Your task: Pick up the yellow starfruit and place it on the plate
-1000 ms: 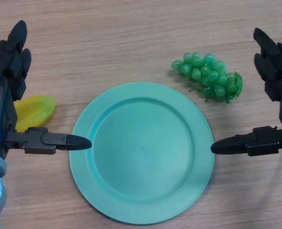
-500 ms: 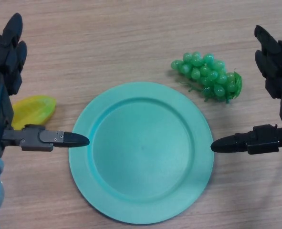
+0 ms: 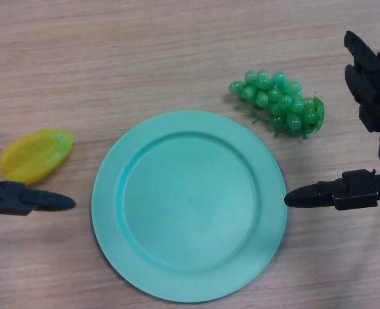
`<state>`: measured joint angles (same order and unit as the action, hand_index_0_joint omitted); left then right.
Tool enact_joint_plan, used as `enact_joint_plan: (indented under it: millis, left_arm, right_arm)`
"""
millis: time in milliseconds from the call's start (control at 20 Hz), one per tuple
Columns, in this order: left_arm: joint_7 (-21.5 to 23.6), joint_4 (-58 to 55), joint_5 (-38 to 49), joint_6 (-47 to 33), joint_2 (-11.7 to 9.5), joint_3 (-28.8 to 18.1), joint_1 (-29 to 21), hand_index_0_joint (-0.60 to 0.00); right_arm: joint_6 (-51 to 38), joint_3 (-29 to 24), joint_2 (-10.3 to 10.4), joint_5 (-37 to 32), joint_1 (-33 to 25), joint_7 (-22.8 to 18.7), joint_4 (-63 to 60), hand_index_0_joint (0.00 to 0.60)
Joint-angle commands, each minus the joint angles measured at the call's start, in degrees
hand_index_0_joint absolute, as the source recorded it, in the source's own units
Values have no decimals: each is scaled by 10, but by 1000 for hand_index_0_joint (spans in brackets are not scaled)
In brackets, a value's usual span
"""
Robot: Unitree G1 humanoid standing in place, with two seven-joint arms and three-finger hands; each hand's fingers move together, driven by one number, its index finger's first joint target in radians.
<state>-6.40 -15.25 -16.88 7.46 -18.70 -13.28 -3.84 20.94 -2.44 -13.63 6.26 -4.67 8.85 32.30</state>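
The yellow starfruit [image 3: 36, 155] lies flat on the wooden table [image 3: 144, 58] at the left edge, apart from the green plate [image 3: 188, 205], a strip of bare wood between them. Left hand [image 3: 24, 199] sits just left of the fruit, thumb pointing toward the plate, fingers spread. Right hand [image 3: 370, 154] waits spread wide at the plate's right rim, holding nothing. Green grapes [image 3: 278, 103] rest above the plate.
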Motion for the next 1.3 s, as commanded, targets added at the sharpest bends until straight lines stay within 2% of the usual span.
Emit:
enact_joint_plan:
  millis: [50, 400, 650, 750, 900, 950, 1000, 1050, 1100, 1150, 1200, 1300]
  left_arm:
    - [23, 7, -50, -59, -42, -24, -35, 0]
    - [88, 156, -164, -85, -67, 22, -103, 0]
    - [114, 173, -245, -88, -72, 30, -98, 0]
    - [96, 161, -237, -80, -69, 25, -89, 0]
    - [114, 174, -238, -79, -64, 28, -88, 0]
    - [116, 175, -234, -81, -63, 28, -88, -50]
    - [116, 174, -229, -81, -63, 26, -87, -199]
    - [118, 171, -222, -82, -63, 23, -86, -300]
    - [123, 166, -205, -84, -64, 16, -83, -450]
    - [127, 160, -190, -88, -65, 11, -77, -550]
    - [119, 154, -175, -86, -67, 5, -72, -600]
    - [121, 155, -168, -91, -70, -1, -72, -600]
  right_arm:
    - [-83, -43, -17, -8, -6, -15, 47, 0]
    - [-75, -68, -22, -15, 6, -17, 68, 0]
    - [-61, -78, -21, -16, 20, -13, 86, 0]
    - [-57, -77, -21, -17, 19, -14, 88, 0]
    - [-48, -77, -21, -21, 17, -16, 93, 0]
    - [-47, -77, -20, -21, 17, -17, 93, 0]
    - [-49, -77, -20, -21, 19, -17, 93, 0]
    - [-50, -76, -20, -21, 20, -17, 92, 0]
    - [-50, -75, -20, -18, 19, -17, 91, 0]
    - [-46, -72, -20, -16, 18, -18, 92, 0]
    - [-43, -69, -19, -14, 17, -18, 95, 0]
    - [-41, -68, -18, -19, 17, -18, 99, 0]
